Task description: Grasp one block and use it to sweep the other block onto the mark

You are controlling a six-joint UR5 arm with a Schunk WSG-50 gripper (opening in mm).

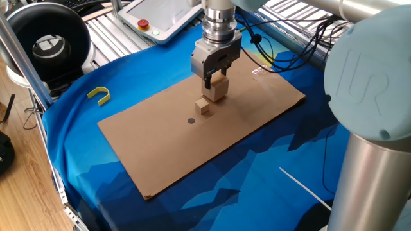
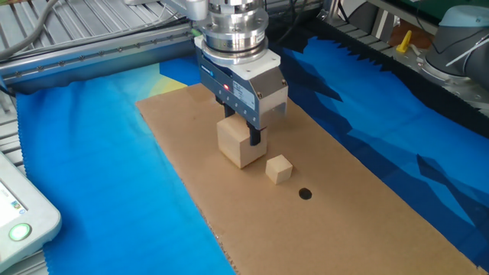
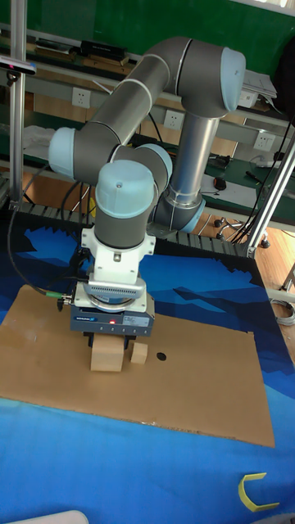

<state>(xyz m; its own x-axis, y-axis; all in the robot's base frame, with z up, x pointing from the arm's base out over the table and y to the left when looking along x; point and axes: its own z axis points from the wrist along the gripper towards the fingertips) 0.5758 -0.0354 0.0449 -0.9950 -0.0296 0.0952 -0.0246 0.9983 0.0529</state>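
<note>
My gripper [image 2: 241, 134] is shut on the larger light-brown block [image 2: 238, 145], which rests upright on the brown cardboard sheet [image 2: 367, 206]. The tiny tan block [image 2: 279, 169] sits just in front of it, a sliver away; contact cannot be told. The dark round mark [image 2: 305, 194] lies a short way beyond the tiny block, in line with both. In one fixed view the gripper [image 1: 215, 84] holds the big block [image 1: 219, 91] above the tiny block [image 1: 204, 106] and mark [image 1: 191, 120]. The tall view shows the big block [image 3: 105, 354], tiny block [image 3: 139, 353] and mark [image 3: 161, 357] in a row.
The cardboard lies on a blue cloth [image 1: 128, 70]. A yellow U-shaped piece [image 1: 99, 95] lies on the cloth to the left. A whitish tape patch [image 1: 260, 70] marks the sheet's far corner. A teach pendant [image 1: 164, 18] and cables sit behind.
</note>
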